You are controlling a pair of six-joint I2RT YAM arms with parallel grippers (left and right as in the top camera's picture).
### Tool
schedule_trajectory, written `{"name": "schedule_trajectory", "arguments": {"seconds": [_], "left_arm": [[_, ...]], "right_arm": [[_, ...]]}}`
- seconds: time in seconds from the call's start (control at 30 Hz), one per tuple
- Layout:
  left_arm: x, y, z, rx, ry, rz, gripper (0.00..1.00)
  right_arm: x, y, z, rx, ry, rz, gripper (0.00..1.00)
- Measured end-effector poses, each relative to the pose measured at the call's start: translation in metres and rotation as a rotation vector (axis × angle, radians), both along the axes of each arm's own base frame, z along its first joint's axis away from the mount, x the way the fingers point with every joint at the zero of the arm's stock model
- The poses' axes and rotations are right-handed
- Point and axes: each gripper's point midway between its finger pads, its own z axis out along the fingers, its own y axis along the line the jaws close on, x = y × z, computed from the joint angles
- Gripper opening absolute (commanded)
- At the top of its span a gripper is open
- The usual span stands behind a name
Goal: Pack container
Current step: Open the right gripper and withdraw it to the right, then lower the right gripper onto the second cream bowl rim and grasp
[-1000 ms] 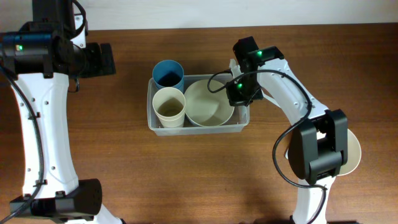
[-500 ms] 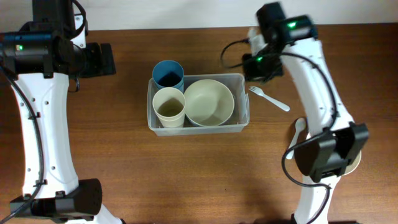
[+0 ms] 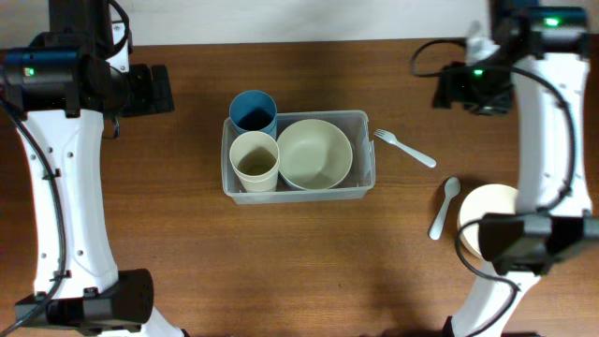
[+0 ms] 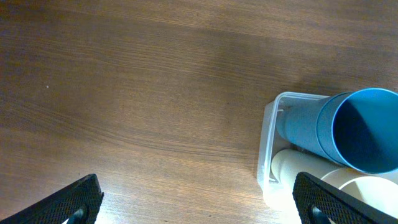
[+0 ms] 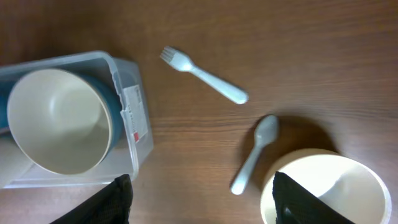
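Both the left gripper (image 4: 198, 202) and right gripper (image 5: 205, 202) are found spread and empty, and as the container (image 3: 299, 195) near the middle of the table (image 3: 281, 267) is crowded, the flat fork (image 3: 405, 149) could be fumbled.

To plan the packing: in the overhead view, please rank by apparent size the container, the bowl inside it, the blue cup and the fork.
Largest to smallest:
1. container
2. bowl
3. blue cup
4. fork
The fork is long but thin.
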Motion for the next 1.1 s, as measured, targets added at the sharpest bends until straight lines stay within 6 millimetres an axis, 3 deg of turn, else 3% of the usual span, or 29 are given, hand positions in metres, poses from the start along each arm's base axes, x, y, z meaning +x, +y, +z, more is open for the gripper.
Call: {"name": "schedule_trajectory", "arguments": {"seconds": [0.1, 0.2, 0.33, 0.47, 0.6, 0.63, 0.7, 0.83, 0.93, 1.1], "left_arm": [[0.0, 0.0, 0.0, 0.0, 0.0, 0.0, 1.0], [0.0, 0.0, 0.0, 0.0, 0.0, 0.0, 1.0], [0.0, 0.0, 0.0, 0.0, 0.0, 0.0, 1.0], [0.0, 0.0, 0.0, 0.001, 0.0, 0.0, 1.0], [0.0, 0.0, 0.0, 0.0, 0.0, 0.0, 1.0], [0.0, 0.0, 0.0, 0.0, 0.001, 0.0, 1.0], [0.0, 0.0, 0.0, 0.0, 0.0, 0.0, 1.0], [0.0, 0.0, 0.0, 0.0, 0.0, 0.0, 1.0], [0.0, 0.0, 0.0, 0.0, 0.0, 0.0, 1.0], [0.0, 0.0, 0.0, 0.0, 0.0, 0.0, 1.0]], "right_arm": [[-0.022, -0.018, 0.028, -0.01, -0.062, -0.05, 0.71], [-0.061, -0.037, 0.051, -0.027, -0.104, -0.116, 0.71], [-0.109, -0.059, 0.047, -0.042, -0.069, -0.216, 0.71], [-0.131, -0.09, 0.006, -0.022, 0.021, -0.365, 0.71], [-0.147, -0.118, -0.057, 0.02, 0.127, -0.523, 0.71], [-0.148, -0.12, -0.062, 0.025, 0.132, -0.541, 0.71], [-0.163, -0.129, -0.101, 0.056, 0.188, -0.624, 0.71], [-0.183, -0.135, -0.149, 0.127, 0.226, -0.732, 0.71], [-0.197, -0.136, -0.167, 0.165, 0.253, -0.789, 0.71], [-0.197, -0.14, -0.167, 0.173, 0.234, -0.812, 0.7]]}}
